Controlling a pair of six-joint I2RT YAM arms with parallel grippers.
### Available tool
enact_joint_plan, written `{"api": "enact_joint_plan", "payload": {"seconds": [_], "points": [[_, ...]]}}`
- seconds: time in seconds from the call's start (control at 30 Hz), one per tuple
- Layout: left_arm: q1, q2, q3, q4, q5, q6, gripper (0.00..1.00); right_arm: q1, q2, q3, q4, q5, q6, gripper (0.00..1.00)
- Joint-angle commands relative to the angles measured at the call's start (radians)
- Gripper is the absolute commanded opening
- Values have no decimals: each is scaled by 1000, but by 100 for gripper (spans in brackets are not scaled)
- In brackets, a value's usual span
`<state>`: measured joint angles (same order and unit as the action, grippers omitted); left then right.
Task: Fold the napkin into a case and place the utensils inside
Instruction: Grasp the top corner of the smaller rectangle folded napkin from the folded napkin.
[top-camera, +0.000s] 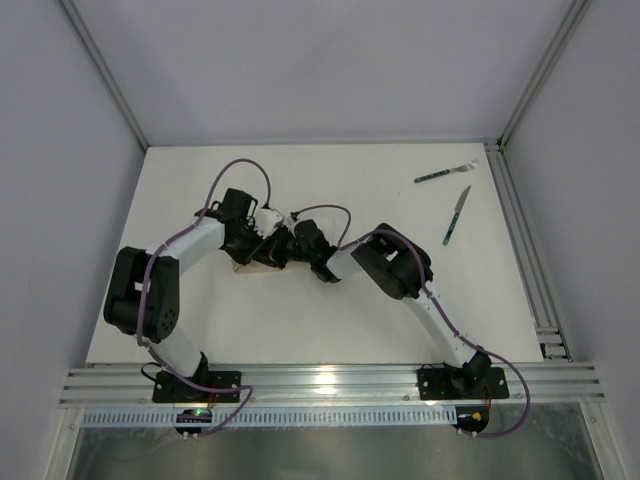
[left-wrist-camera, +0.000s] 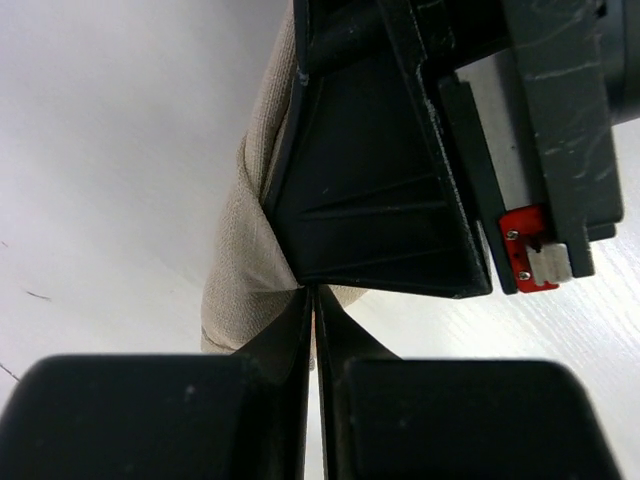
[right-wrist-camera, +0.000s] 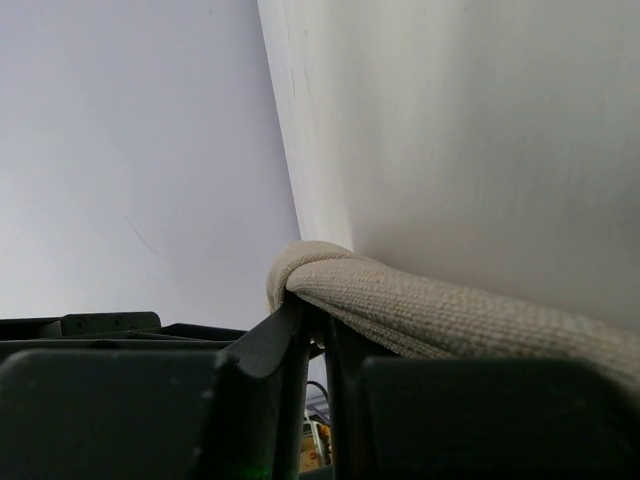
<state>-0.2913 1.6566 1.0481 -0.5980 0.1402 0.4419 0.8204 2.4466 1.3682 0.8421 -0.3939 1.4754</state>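
There is one napkin (left-wrist-camera: 235, 270), one fork (top-camera: 445, 173), one knife (top-camera: 456, 216) (two cutlery pieces altogether) and one table (top-camera: 300, 330).

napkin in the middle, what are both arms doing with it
The left gripper is shut, pinching a fold of the bunched napkin in the middle. The right gripper sits nearly closed at its rolled edge, grip unclear. The fork and knife lie untouched at the far right.
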Motion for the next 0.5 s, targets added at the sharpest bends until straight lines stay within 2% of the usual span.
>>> {"api": "enact_joint_plan", "payload": {"seconds": [0.0,0.1,0.17,0.37,0.47], "points": [[-3,42,-39,46,7,15,2,0,-4,8,-1,46,13,16],[-5,58,-42,55,19,11,0,2,-24,-4,-5,46,0,20],[-3,72,-48,64,-13,8,0,0,-49,-23,5,41,-9,26],[24,98,-57,102,-21,-8,0,-18,-164,-139,8,-2,-124,37],[37,98,-56,110,-10,-8,0,-38,-218,-202,37,-37,-151,39]]}}
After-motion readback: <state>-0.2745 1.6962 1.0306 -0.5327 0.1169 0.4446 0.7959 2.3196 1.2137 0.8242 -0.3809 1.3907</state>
